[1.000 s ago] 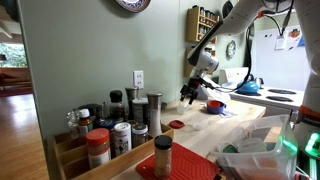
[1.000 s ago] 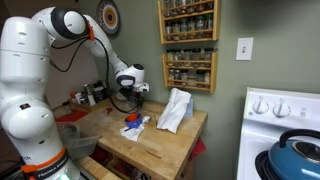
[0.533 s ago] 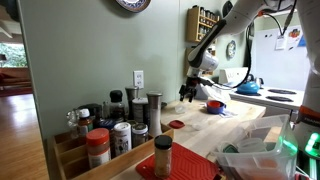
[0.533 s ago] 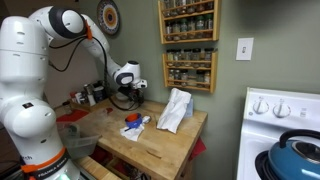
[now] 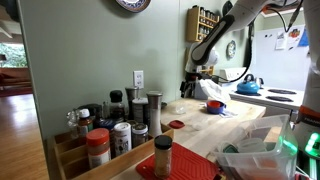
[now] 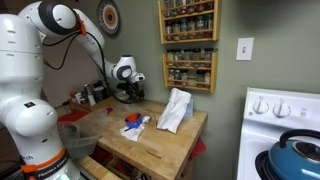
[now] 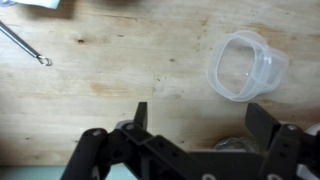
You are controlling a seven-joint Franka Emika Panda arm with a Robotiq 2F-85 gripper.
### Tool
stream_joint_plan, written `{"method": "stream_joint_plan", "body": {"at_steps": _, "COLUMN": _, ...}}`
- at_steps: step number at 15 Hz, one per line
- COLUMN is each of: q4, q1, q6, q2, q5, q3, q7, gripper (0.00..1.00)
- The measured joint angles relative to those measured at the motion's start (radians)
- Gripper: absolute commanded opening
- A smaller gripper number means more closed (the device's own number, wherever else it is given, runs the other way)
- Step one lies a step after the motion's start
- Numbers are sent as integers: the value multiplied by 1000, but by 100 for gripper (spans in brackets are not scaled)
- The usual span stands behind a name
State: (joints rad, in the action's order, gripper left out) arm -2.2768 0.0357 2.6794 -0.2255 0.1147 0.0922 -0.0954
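Observation:
My gripper (image 7: 200,115) is open and empty, with its two dark fingers spread wide over the wooden countertop (image 7: 120,70). A clear plastic container (image 7: 245,65) lies on the wood just beyond the fingertips, toward one finger. A thin metal utensil (image 7: 25,45) lies at the far edge of the wrist view. In both exterior views the gripper (image 5: 190,88) (image 6: 131,90) hangs above the back part of the counter, near the wall.
A red and blue item (image 6: 133,122) and a white cloth (image 6: 175,108) lie on the counter. Spice jars (image 5: 110,130) crowd one end. A wall spice rack (image 6: 188,45), a stove with a blue kettle (image 6: 295,155) and a red bowl (image 5: 214,105) are nearby.
The arm has risen a little, with only a slight shift sideways. The gripper has stayed open.

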Motion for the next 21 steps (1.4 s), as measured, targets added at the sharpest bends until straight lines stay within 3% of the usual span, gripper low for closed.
{"method": "stream_joint_plan", "body": {"at_steps": 3, "q4": -2, "q1": 6, "q6": -26, "q2": 39, "q5": -64, "q3": 1, "q7": -8, "gripper": 100}}
{"method": "stream_joint_plan", "body": {"at_steps": 11, "q4": 1, "q1": 18, "q6": -30, "q2": 56, "q5": -83, "q3": 6, "q7": -33, "gripper": 100}}
{"method": "stream_joint_plan", "body": {"at_steps": 21, "q4": 2, "q1": 27, "q6": -64, "q2": 36, "q5": -91, "q3": 103, "q7": -450, "gripper": 100}}
